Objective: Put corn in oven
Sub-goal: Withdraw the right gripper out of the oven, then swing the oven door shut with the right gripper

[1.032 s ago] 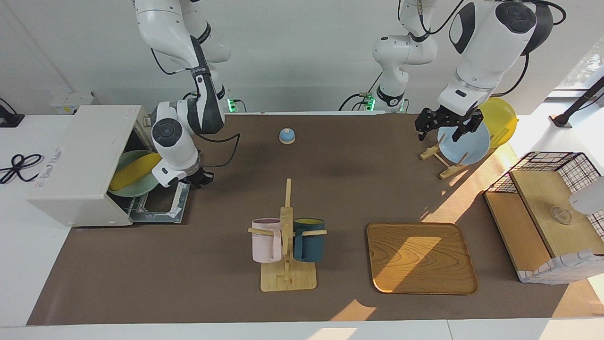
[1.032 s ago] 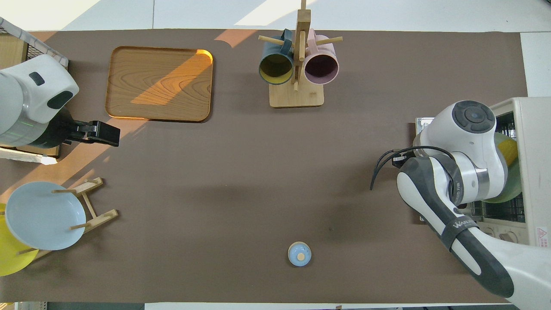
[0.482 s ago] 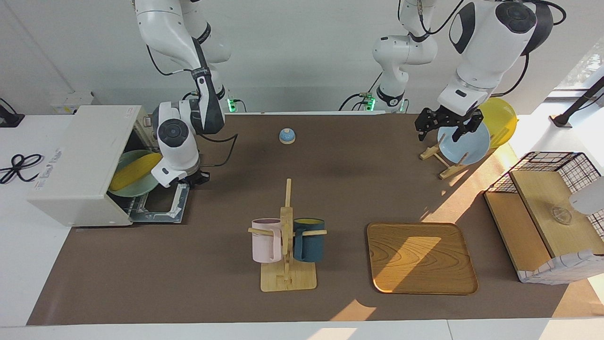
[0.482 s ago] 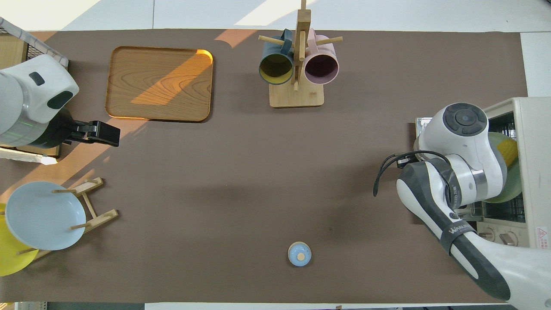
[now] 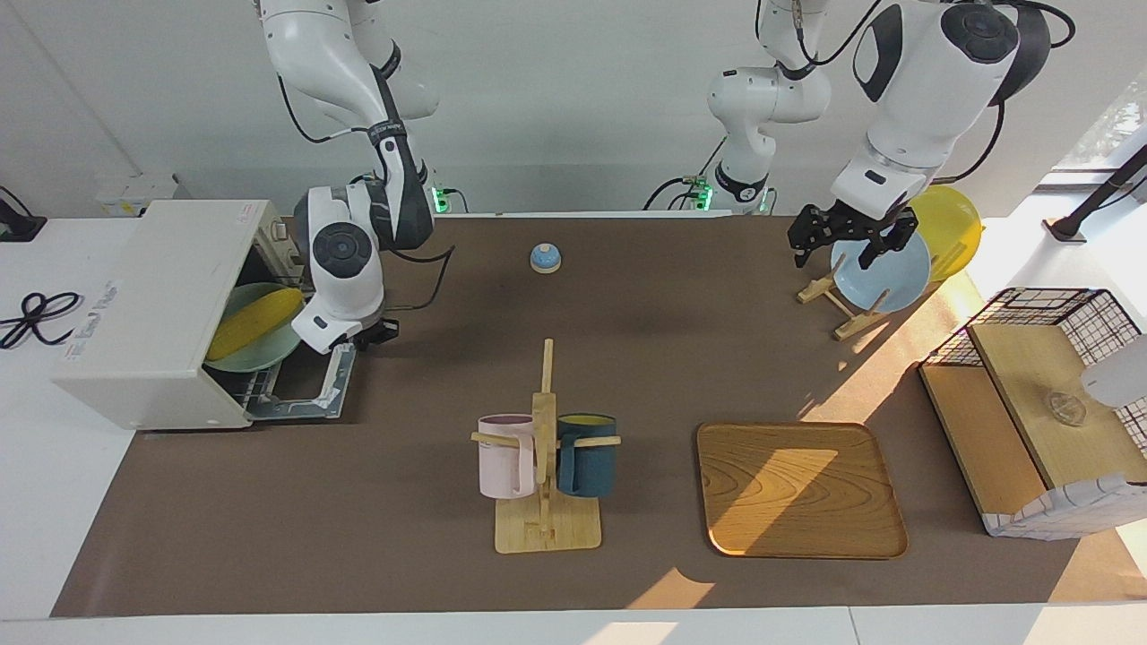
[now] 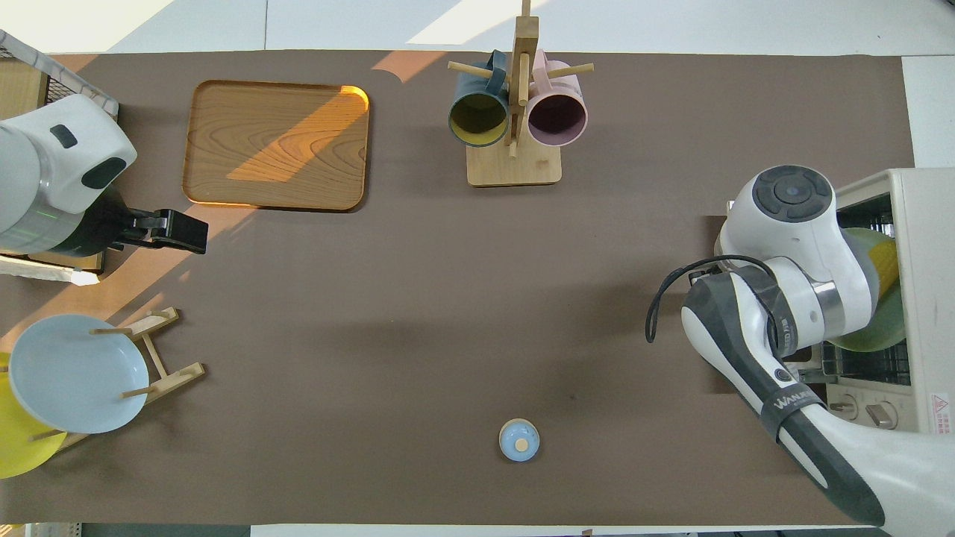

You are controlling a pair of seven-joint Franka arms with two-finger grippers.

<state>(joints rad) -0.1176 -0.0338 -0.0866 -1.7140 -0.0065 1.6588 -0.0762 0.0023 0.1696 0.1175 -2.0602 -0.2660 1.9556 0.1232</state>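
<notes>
The white oven [image 5: 152, 305] stands at the right arm's end of the table, and it also shows in the overhead view [image 6: 925, 224]. Its glass door [image 5: 309, 394] hangs down, slightly raised off the table. The yellow corn [image 5: 255, 320] lies on a pale green plate [image 5: 255, 360] on the rack inside; the overhead view shows the corn's tip [image 6: 884, 257]. My right gripper [image 5: 375, 335] is at the door's outer edge, hidden under the wrist in the overhead view. My left gripper [image 5: 833, 255] waits open and empty high above the table between the plate rack and the tray.
A mug rack [image 5: 545, 466] with a pink and a dark blue mug stands mid-table. A wooden tray [image 5: 800, 488], a wire-and-wood basket [image 5: 1048, 430], a light blue plate [image 5: 883, 269], a yellow plate [image 5: 950, 224] and a small blue bell [image 5: 545, 258] are also here.
My right wrist has moved up slightly and tilted. The oven door's outer edge has risen a little with it. The left arm has not moved.
</notes>
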